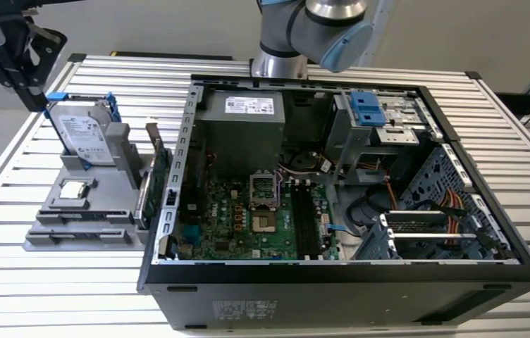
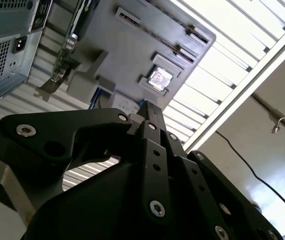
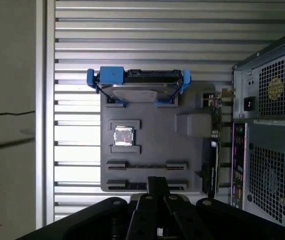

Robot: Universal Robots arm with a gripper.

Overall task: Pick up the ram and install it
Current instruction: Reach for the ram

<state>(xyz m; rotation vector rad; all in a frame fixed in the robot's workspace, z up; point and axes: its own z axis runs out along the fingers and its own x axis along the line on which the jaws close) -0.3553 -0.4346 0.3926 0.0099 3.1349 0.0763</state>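
On the slatted table at the exterior view's left stands a grey holder (image 1: 105, 232) (image 3: 152, 120). The ram (image 3: 146, 166) appears as a thin dark strip, edge-on, in one of the holder's two long slots. My black gripper (image 1: 16, 67) hangs high over the holder. In both wrist views its tip (image 3: 157, 184) (image 2: 150, 111) points toward the holder's slotted end, touching nothing. The open computer case (image 1: 490, 211) lies to the exterior view's right of the holder, with long black memory slots (image 1: 307, 222) on its green motherboard.
The holder also carries a hard drive with blue clips (image 1: 87, 134) (image 3: 137, 87), a small silver chip (image 1: 75, 189) (image 3: 123, 136) and an upright green expansion card (image 1: 157, 176). The arm's base (image 1: 284, 42) stands behind the case. The table's edge (image 3: 45, 120) runs beside the holder.
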